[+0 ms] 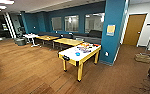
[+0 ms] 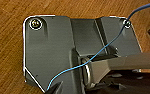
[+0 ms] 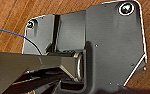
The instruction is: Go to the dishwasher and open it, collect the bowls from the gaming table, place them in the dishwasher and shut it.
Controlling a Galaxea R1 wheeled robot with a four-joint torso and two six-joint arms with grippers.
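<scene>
facing the table (image 1: 79,53) ahead, slightly right of centre, its long axis running away from you; neither arm looks nearer, and you cannot tell either gripper's state.

Centre of frame: I see the gaming table (image 1: 79,53), yellow legs and sides, pale top carrying small blurred items, one of them blue (image 1: 77,53). Behind it, toward upper left, a row of yellow-topped tables (image 1: 67,41) along the teal wall (image 1: 74,12). Wooden door (image 1: 134,29) at upper right; wood-plank floor (image 1: 28,70) across the lower frame.
</scene>
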